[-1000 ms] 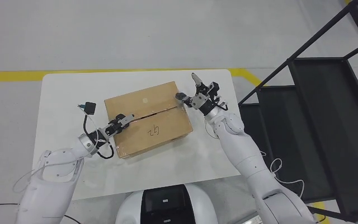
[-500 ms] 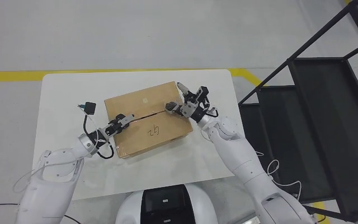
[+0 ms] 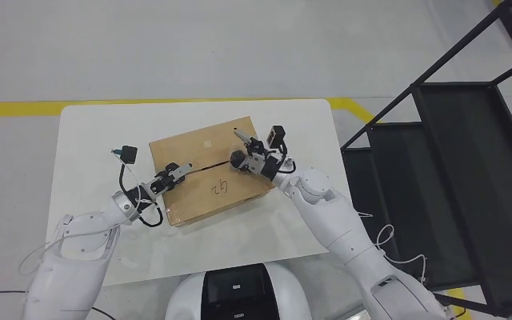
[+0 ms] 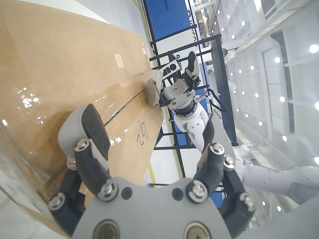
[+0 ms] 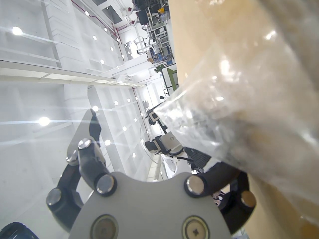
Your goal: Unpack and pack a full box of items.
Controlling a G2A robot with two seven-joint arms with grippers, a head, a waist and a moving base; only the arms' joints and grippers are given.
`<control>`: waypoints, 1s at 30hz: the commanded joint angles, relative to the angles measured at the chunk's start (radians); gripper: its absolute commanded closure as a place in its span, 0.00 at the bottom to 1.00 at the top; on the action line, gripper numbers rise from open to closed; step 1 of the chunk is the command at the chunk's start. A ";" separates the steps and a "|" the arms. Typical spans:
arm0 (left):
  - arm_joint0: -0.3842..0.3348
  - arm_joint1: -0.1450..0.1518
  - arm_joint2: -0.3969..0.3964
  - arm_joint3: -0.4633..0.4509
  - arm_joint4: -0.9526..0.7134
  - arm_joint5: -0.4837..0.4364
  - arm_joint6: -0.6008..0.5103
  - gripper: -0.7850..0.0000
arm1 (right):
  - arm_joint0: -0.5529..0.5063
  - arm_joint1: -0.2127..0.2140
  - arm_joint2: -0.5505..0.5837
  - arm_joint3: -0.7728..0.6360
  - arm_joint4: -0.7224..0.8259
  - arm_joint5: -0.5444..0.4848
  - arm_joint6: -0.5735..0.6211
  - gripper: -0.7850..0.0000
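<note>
A brown cardboard box, closed and taped with clear tape along its top seam, lies in the middle of the white table. My left gripper is open at the seam's left end, one pad resting on the box top. My right gripper is open over the seam's right end, with one fingertip touching the box and the other raised. In the right wrist view a crumpled flap of clear tape lifts off the box and hides one finger; the other finger is free.
The small black camera on my left wrist is above the table left of the box. A black metal stair frame stands close to the table's right side. A yellow floor line runs behind the table.
My right gripper has moved left from the box's right edge onto the box top, to the seam's right end. The left arm and the box have not moved.
</note>
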 commanded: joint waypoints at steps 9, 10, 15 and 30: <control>0.000 0.000 0.000 0.000 0.000 0.000 0.000 0.00 | -0.024 0.004 0.019 -0.107 -0.043 0.007 -0.063 0.00; 0.000 0.000 0.000 0.000 0.000 0.000 0.000 0.00 | -0.025 0.005 0.024 -0.118 -0.052 0.015 -0.083 0.00; 0.000 0.000 0.000 0.000 0.000 0.000 0.000 0.00 | -0.032 0.008 0.042 -0.161 -0.084 0.070 -0.164 0.00; 0.006 0.000 -0.001 -0.009 -0.001 0.000 0.016 0.00 | -0.002 -0.008 -0.052 -0.155 -0.174 0.125 -0.190 0.00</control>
